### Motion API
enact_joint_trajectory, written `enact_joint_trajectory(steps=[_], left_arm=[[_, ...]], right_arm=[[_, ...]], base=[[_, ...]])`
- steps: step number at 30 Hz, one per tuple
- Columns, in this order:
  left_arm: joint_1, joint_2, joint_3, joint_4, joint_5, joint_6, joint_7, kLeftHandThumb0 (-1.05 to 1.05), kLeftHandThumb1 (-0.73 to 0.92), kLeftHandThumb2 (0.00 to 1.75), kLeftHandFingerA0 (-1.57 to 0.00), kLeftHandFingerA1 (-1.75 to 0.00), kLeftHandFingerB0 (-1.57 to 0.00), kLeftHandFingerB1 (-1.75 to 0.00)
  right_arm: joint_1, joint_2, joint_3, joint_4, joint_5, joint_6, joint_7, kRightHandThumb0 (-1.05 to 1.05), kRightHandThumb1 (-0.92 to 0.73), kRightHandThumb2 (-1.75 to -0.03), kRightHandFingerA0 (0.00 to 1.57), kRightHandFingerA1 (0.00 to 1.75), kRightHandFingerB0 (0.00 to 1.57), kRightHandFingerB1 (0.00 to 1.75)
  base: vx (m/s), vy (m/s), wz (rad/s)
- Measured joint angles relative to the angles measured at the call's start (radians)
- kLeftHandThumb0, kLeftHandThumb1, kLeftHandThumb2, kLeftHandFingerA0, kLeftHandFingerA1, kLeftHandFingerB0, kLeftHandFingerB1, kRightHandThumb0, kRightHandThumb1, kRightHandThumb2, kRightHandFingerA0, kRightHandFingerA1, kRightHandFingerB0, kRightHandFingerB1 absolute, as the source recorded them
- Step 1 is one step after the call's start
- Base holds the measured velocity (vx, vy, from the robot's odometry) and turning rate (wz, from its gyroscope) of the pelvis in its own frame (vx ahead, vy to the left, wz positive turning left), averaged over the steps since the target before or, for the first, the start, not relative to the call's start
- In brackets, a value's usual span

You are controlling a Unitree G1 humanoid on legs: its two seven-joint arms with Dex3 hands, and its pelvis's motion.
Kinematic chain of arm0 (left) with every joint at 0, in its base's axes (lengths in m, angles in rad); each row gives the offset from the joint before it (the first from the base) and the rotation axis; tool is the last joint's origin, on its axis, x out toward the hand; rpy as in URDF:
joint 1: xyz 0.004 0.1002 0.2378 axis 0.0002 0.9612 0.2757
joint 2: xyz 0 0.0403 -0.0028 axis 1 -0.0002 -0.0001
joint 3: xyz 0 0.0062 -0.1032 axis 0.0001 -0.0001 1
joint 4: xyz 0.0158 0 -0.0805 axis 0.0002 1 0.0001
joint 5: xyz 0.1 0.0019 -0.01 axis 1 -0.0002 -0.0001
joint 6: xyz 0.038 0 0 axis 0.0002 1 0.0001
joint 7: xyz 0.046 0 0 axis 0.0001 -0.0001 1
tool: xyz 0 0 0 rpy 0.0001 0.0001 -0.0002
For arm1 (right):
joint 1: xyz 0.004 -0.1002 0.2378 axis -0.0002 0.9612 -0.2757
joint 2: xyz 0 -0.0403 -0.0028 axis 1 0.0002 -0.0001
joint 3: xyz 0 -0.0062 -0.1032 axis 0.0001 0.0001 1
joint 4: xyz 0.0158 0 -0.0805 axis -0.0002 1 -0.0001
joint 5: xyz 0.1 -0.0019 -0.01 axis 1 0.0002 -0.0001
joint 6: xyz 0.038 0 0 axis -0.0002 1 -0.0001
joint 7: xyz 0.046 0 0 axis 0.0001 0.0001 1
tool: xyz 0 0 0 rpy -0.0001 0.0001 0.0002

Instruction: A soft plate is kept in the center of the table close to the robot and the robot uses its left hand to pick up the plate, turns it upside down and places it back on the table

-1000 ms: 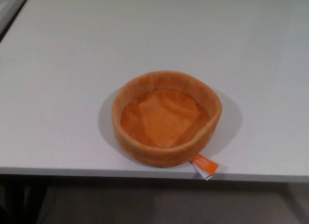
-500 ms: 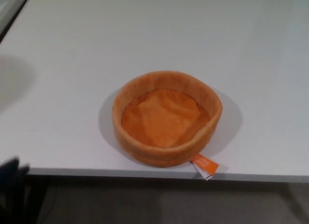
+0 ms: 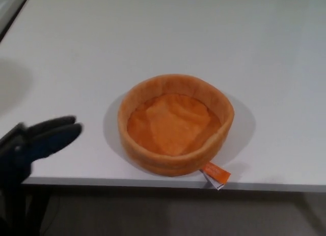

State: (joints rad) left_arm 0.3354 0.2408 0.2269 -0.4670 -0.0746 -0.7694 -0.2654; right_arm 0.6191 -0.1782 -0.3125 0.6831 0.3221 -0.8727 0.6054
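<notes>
Although the task has barely begun, the wide white desk carries the soft orange plush plate, upright near the front edge with its orange tag overhanging. The black left robot hand, empty with fingers extended, reaches toward it, well apart. Grasping, flipping and replacing all remain.

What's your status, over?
Left hand open, left of the plate, not touching. Right hand not in view. Orange soft plate upright near table edge. Path clear.
</notes>
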Motion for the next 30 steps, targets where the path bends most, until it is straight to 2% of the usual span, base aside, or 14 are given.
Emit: enact_joint_trajectory(steps=[8,9,13,14,15,18,19,20,25,26,27,28,29,30], left_arm=[[-0.252,-0.012,-0.102,0.021,0.134,0.043,0.000,-0.90,0.80,0.65,-0.37,-0.41,-0.35,-0.31],[-0.280,-0.014,-0.115,0.026,0.151,0.047,0.000,-0.89,0.81,0.65,-0.37,-0.43,-0.35,-0.31],[-0.377,-0.023,-0.168,0.054,0.216,0.062,0.000,-0.95,0.67,0.80,-0.37,-0.46,-0.31,-0.36],[-0.390,-0.024,-0.175,0.059,0.226,0.063,0.000,-0.95,0.63,0.77,-0.40,-0.45,-0.34,-0.37],[-0.415,-0.027,-0.192,0.072,0.246,0.066,0.000,-0.90,0.79,0.65,-0.42,-0.42,-0.39,-0.32],[-0.476,-0.036,-0.226,0.113,0.295,0.073,0.002,-0.91,0.80,0.65,-0.41,-0.42,-0.39,-0.32],[-0.492,-0.037,-0.233,0.124,0.308,0.075,0.003,-0.91,0.80,0.65,-0.42,-0.43,-0.39,-0.32],[-0.514,-0.039,-0.244,0.140,0.327,0.079,0.005,-0.97,0.66,0.81,-0.40,-0.48,-0.35,-0.37],[-0.612,-0.041,-0.286,0.213,0.405,0.098,0.011,-0.91,0.75,0.64,-0.39,-0.44,-0.36,-0.32],[-0.639,-0.041,-0.298,0.233,0.426,0.104,0.011,-0.98,0.62,0.78,-0.41,-0.47,-0.36,-0.38],[-0.659,-0.041,-0.306,0.249,0.442,0.109,0.012,-0.98,0.62,0.78,-0.41,-0.47,-0.36,-0.38],[-0.679,-0.040,-0.315,0.266,0.456,0.113,0.014,-0.98,0.61,0.79,-0.41,-0.47,-0.36,-0.38],[-0.696,-0.040,-0.322,0.281,0.469,0.117,0.016,-0.98,0.61,0.79,-0.41,-0.47,-0.36,-0.38],[-0.726,-0.040,-0.335,0.308,0.492,0.123,0.022,-0.91,0.73,0.63,-0.47,-0.44,-0.41,-0.34]], right_arm=[[-0.009,0.014,0.000,0.000,0.000,-0.001,0.001,-0.66,-0.83,-0.66,0.60,0.38,0.45,0.34],[-0.010,0.015,0.000,0.001,0.000,-0.001,0.001,-0.66,-0.67,-1.01,0.52,0.55,0.38,0.50],[-0.012,0.020,0.000,-0.004,0.000,-0.001,0.001,-0.67,-0.67,-1.01,0.51,0.55,0.38,0.50],[-0.012,0.020,0.000,-0.004,0.000,-0.001,0.001,-0.69,-0.82,-0.66,0.62,0.39,0.46,0.35],[-0.013,0.021,0.000,-0.006,0.000,-0.001,0.001,-0.66,-0.82,-0.66,0.63,0.40,0.47,0.36],[-0.014,0.023,0.001,-0.017,0.000,-0.001,0.001,-0.67,-0.82,-0.66,0.61,0.40,0.47,0.36],[-0.014,0.024,0.001,-0.022,0.000,-0.001,0.001,-0.68,-0.66,-1.01,0.52,0.56,0.40,0.51],[-0.014,0.025,0.002,-0.029,0.000,-0.001,0.001,-0.69,-0.82,-0.66,0.61,0.39,0.47,0.36],[-0.020,0.027,0.003,-0.044,0.000,-0.001,0.001,-0.70,-0.81,-0.66,0.61,0.39,0.46,0.34],[-0.024,0.027,0.003,-0.044,0.000,0.000,0.000,-0.68,-0.67,-1.01,0.53,0.55,0.39,0.50],[-0.026,0.027,0.003,-0.044,0.000,0.000,0.000,-0.68,-0.67,-1.01,0.53,0.55,0.39,0.50],[-0.028,0.027,0.003,-0.044,0.000,0.000,0.000,-0.67,-0.81,-0.66,0.62,0.39,0.48,0.35],[-0.030,0.027,0.003,-0.044,-0.001,0.000,0.000,-0.67,-0.81,-0.66,0.62,0.39,0.48,0.35],[-0.034,0.027,0.003,-0.044,-0.001,0.000,-0.001,-0.68,-0.66,-1.01,0.53,0.55,0.40,0.50]], base=[[0.00,0.000,0.00],[0.00,0.000,0.00],[0.00,0.000,0.00],[0.00,0.000,0.00],[0.00,0.000,0.00],[0.00,0.000,0.00],[0.00,0.000,0.00],[0.00,0.000,0.00],[0.00,0.000,0.00],[0.00,0.000,0.00],[0.00,0.000,0.00],[0.00,0.000,0.00],[0.00,0.000,0.00],[0.00,0.000,0.00]])
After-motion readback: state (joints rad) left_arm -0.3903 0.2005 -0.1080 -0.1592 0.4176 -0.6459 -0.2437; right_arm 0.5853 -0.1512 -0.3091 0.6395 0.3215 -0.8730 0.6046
